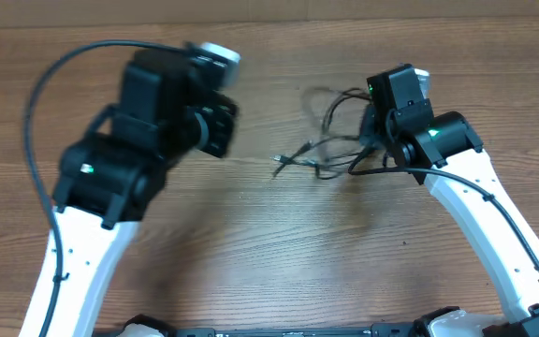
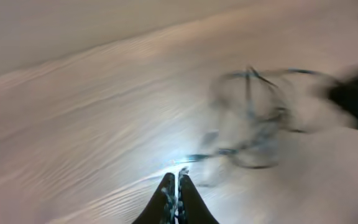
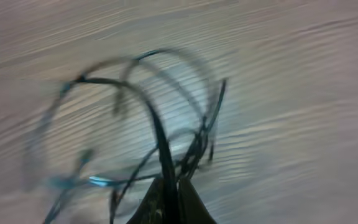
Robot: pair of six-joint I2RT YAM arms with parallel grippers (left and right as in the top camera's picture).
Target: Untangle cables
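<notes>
Overhead: cables [image 1: 330, 142] hang in a loose tangle above the wooden table [image 1: 251, 243], right up against the right gripper [image 1: 371, 140], loops spreading away from it toward the left gripper [image 1: 215, 126]. Left gripper sits well apart from the right gripper, with the tangle between them; it is motion-blurred and its jaws cannot be read from this view

Left wrist: left gripper [image 2: 176, 196] fingers pressed together, nothing between them. Silvery plug tip [image 2: 182, 161] just ahead of the fingertips; blurred cables [image 2: 249, 93] loop beyond it

Right wrist: right gripper [image 3: 171, 202] pinched narrow on one black strand of the cables [image 3: 160, 143], which arches up out of the jaws; the other loops fan out from the right gripper over the wood grain, blurred
</notes>
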